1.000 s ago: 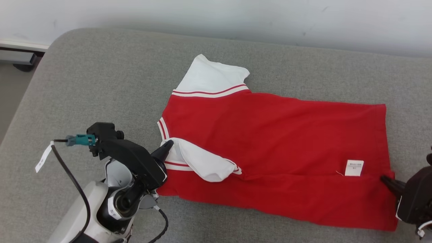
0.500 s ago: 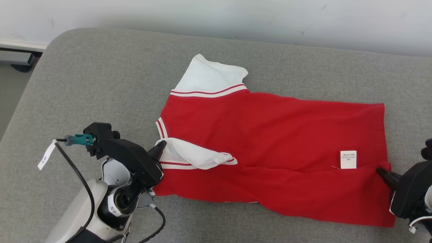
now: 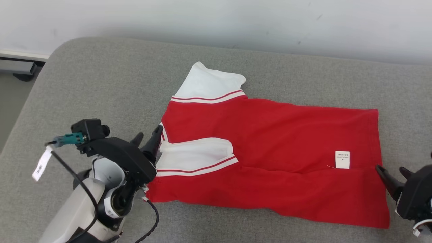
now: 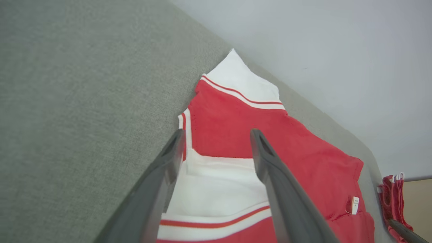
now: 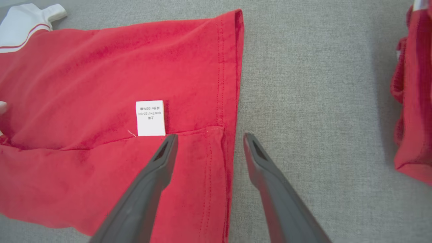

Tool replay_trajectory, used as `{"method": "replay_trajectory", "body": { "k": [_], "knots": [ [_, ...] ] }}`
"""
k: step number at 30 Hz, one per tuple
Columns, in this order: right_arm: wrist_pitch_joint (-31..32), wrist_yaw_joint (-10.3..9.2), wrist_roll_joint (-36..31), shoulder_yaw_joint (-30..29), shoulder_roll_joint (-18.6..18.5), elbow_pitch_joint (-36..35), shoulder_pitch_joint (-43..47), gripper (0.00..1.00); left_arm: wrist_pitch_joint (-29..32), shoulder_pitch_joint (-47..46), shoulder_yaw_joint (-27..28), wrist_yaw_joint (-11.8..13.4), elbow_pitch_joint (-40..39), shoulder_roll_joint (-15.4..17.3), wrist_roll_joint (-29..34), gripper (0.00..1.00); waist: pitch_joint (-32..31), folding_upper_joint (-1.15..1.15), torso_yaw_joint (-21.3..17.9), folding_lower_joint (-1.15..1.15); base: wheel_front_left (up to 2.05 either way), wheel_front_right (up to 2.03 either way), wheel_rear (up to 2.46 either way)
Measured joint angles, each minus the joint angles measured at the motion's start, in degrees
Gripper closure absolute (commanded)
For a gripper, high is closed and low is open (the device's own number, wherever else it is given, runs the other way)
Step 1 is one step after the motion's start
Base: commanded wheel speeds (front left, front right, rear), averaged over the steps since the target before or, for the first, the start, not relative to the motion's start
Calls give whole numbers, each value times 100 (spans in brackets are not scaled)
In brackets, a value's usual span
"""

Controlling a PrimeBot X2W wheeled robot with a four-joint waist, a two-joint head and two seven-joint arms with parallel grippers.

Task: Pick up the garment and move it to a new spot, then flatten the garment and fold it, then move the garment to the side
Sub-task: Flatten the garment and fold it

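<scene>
The garment is a red shirt with white, red-striped sleeves, spread on the grey padded surface. Its near strip is folded over onto the body, and the near sleeve lies flat on top. My left gripper is open at the collar end, its fingers astride the sleeve's edge in the left wrist view. My right gripper is open at the hem end; the right wrist view has its fingers straddling the hem corner beside the white label. Neither holds cloth.
Another red garment lies bunched on the surface to the right of the hem, also seen past the hem. A pale wall runs along the far edge. Floor shows beyond the left edge.
Both grippers have opened and let go of the garment. The near sleeve and the folded strip have dropped flat. The head camera has tilted slightly.
</scene>
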Motion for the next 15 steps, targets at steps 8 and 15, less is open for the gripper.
{"method": "replay_trajectory", "body": {
  "k": [8,15],
  "knots": [
    [-136,0,-238,-407,172,-734,431,0,-783,432,-75,-41,-837,283,525,0,-180,0,-36,0,0,0,0],
    [-1160,0,-439,-693,693,-1183,712,0,-1559,1057,-58,183,-1689,565,998,0,-338,0,-90,-1,0,0,0]
  ]
}}
